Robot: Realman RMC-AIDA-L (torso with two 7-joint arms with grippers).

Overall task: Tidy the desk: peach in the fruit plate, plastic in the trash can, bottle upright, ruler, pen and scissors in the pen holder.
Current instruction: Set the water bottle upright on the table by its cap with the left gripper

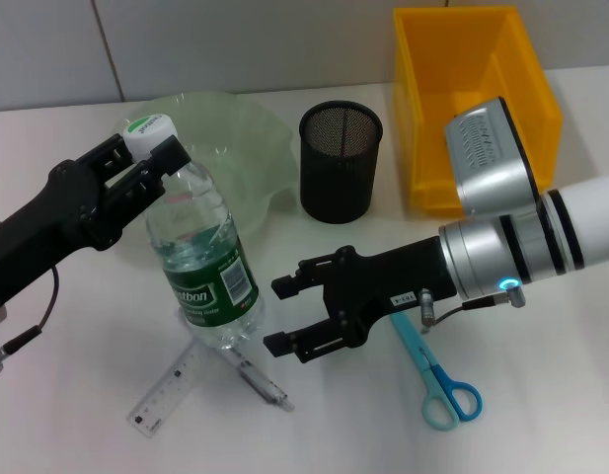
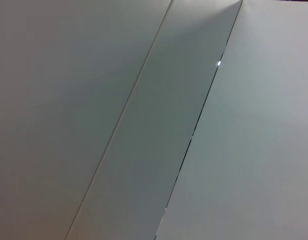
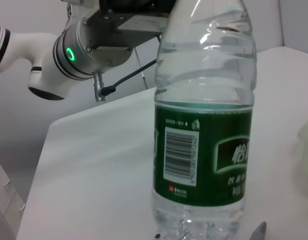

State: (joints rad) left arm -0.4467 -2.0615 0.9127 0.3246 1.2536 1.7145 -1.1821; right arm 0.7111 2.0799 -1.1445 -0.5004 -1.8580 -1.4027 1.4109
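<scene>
The white tabletop (image 1: 77,415) carries everything but the bottle, with bare room along its near left edge and at the near right corner. The yellow trash can (image 1: 521,59) stands at the far right, its near wall partly hidden by the right arm's silver housing. The pale green fruit plate (image 1: 245,138) sits far left of centre, its wavy rim just beside the black mesh pen holder (image 1: 341,163), which stands between plate and can. The bottle (image 1: 200,252) is held about upright, leaning slightly, in front of the plate, its base in the air above the clear ruler (image 1: 171,390) and the pen (image 1: 260,383), which both lie flat near the front edge. The left gripper (image 1: 151,148) reaches in from the left, its jaws pinched on the bottle's white cap and neck. The right gripper (image 1: 281,314) comes in from the right, low over the tabletop, its jaws spread wide and apart from the bottle, with a clear gap between fingertips and label; the right wrist view shows the bottle close ahead with the left arm above it. The scissors (image 1: 437,375) lie flat just under the right gripper's wrist, blue loops pointing to the front edge. The left wrist view shows only plain wall panels.
</scene>
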